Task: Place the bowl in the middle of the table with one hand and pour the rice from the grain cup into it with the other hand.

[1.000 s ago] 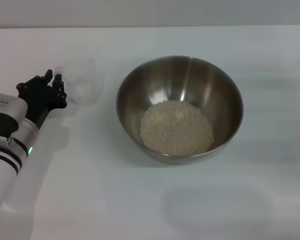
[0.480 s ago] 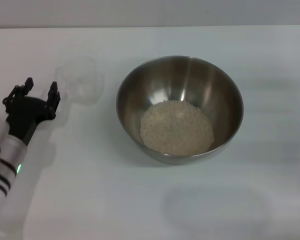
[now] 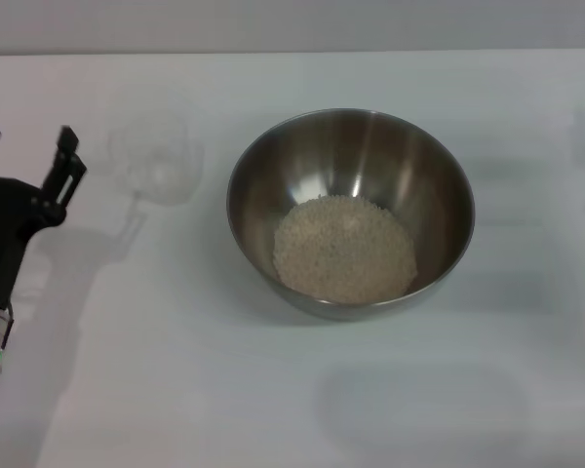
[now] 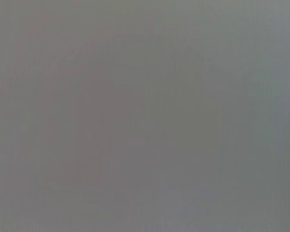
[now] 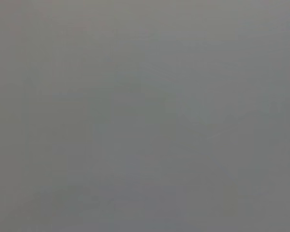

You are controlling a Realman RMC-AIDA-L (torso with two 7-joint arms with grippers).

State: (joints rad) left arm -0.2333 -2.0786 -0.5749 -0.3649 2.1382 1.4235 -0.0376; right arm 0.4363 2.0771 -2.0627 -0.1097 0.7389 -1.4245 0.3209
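Note:
The steel bowl [image 3: 350,210] stands near the middle of the white table [image 3: 292,390] with a heap of rice [image 3: 344,248] in its bottom. The clear grain cup [image 3: 157,159] stands upright and empty on the table to the bowl's left. My left gripper [image 3: 26,144] is open and empty at the left edge of the head view, apart from the cup and to its left. My right gripper is out of view. Both wrist views show only plain grey.
My left gripper has let go of the grain cup's handle and drawn back to the left, away from the cup. The cup and bowl have not moved.

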